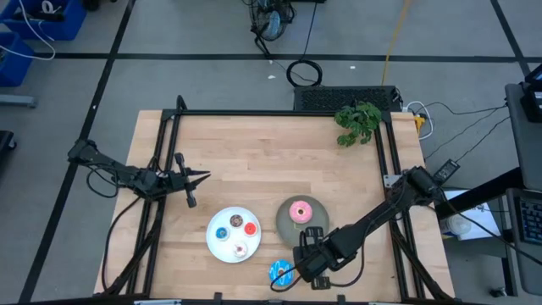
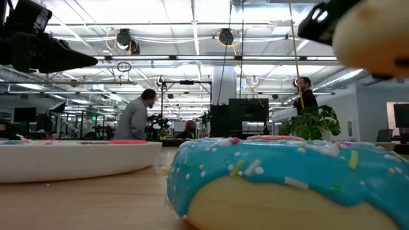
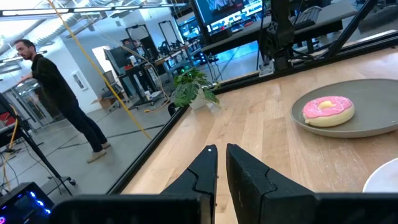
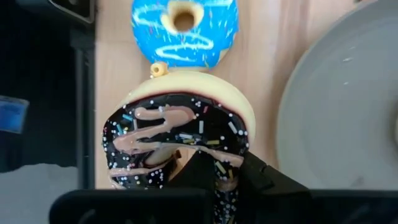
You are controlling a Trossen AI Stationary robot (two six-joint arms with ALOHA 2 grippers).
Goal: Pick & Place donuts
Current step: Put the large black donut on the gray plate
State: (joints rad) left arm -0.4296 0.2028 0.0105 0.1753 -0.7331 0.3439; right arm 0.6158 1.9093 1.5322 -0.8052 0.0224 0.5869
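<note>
Right gripper [image 4: 214, 171] down at the near edge of the table, jaws pinched nearly together on the dark brown sprinkled donut [image 4: 177, 134]. One finger goes through the hole, the other sits outside the ring, so it has one side of the ring only. In the low view that donut [image 2: 370, 38] hangs clear above the board, so it's lifted.

Just beside it, flat on the wood, sits the bright blue donut [image 4: 184, 28], close to the table edge. The grey plate [image 1: 288, 222] is right next to the gripper, with the pink donut [image 1: 300, 211] already on it. The white plate [image 1: 222, 244] is further left and carries the tiny donuts: a red one [image 1: 236, 222], a blue one, a brown one and a whitish-pink one [image 1: 240, 250].

Left gripper [image 3: 221, 158] parked well away at the left side of the table, fingers close to shut, nothing in them.

Handling, as a guess: toy donuts, light, probably foam or rubbery, with a smooth glossy glaze that may be a bit slippery. The ring wall is thick, so a pinch across one side through the hole looks like the sensible hold. The off-centre grip could let it swing or rotate. Not fragile. The tiny ones would need a grip across the whole body, since the hole is too small for a finger.
</note>
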